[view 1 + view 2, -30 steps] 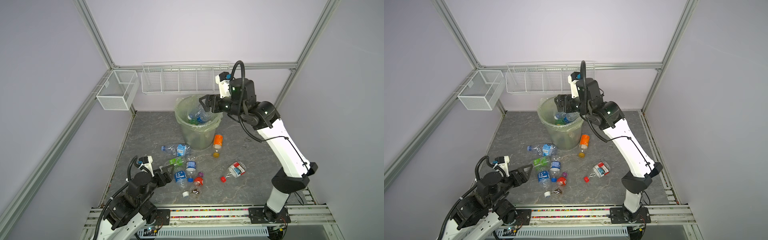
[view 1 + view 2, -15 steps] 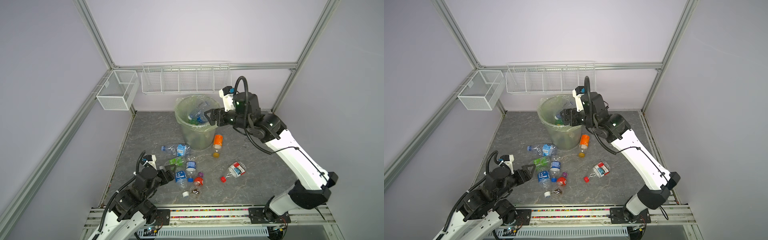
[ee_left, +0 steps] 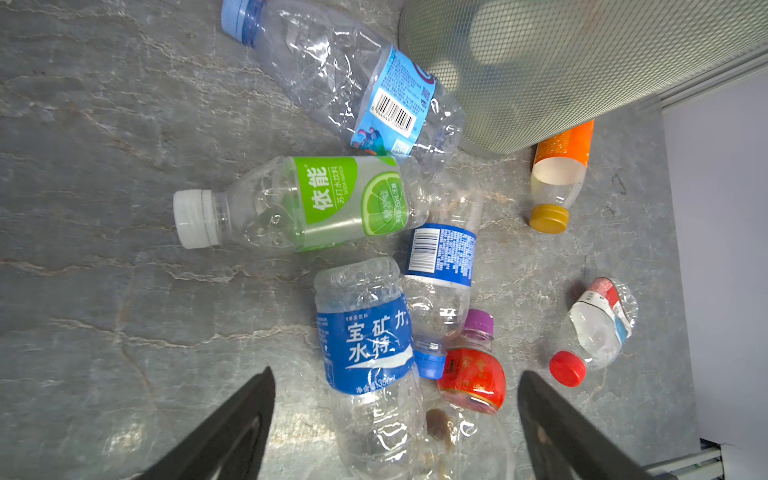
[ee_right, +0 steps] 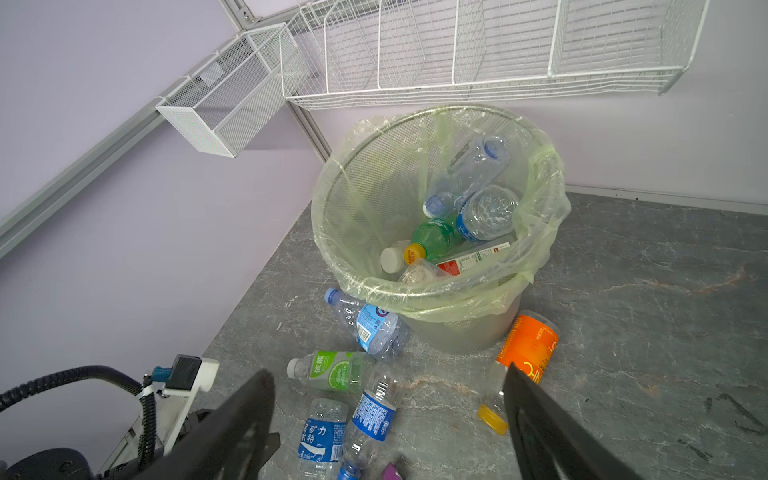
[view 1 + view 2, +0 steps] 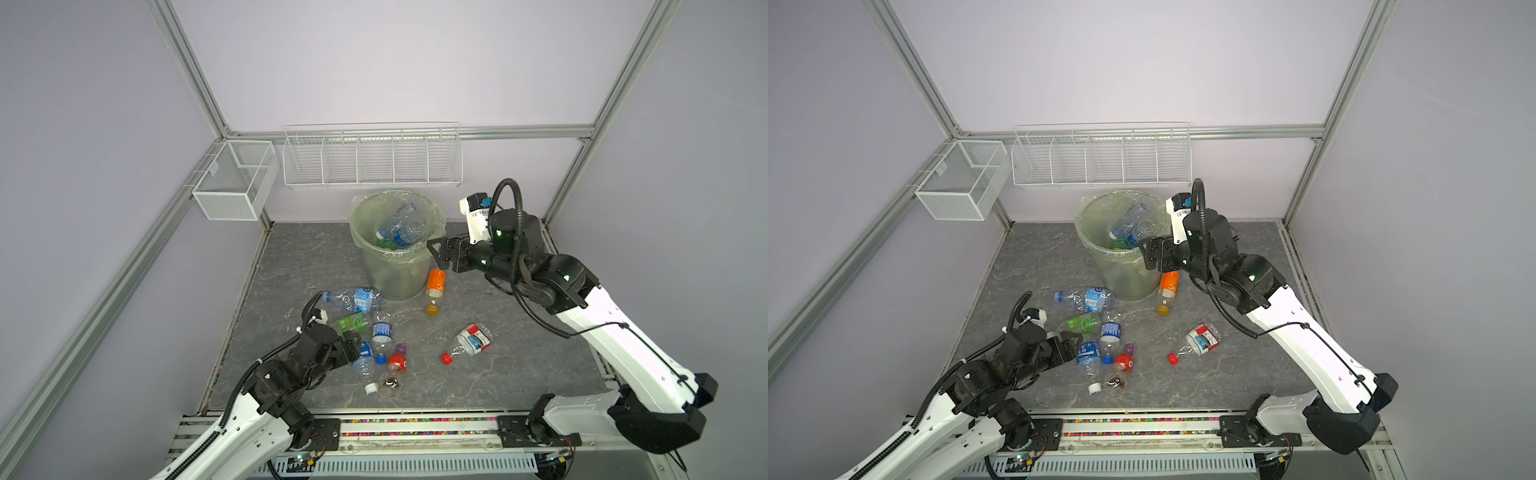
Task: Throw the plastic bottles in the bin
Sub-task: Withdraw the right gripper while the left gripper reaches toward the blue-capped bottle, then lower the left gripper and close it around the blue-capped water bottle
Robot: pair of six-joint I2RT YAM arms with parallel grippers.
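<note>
Hovering our left gripper (image 3: pixel 395 376) with fingers spread and empty, we see the blue-labelled water bottle (image 3: pixel 365 345) flat on the floor between them, long axis along our reach. The right gripper (image 5: pixel 436 254), also spread, waits beside the bin (image 5: pixel 374 270).

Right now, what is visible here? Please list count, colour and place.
bin: one, grey-green, green bag, back of the floor
bottles in the bin: at least five, mostly clear
blue-label bottles: three, clear, before the bin
green-label bottle: one, clear, among them
purple-capped bottle: one, red label, same cluster
orange-label bottle: one, by the bin's base
red-capped bottle: one, crushed, lying apart
mesh box: one, white, hung at left
wire rack: one, white, hung at back
left gripper: one, black, open over the cluster
right gripper: one, black, open, beside the bin's rim
</note>
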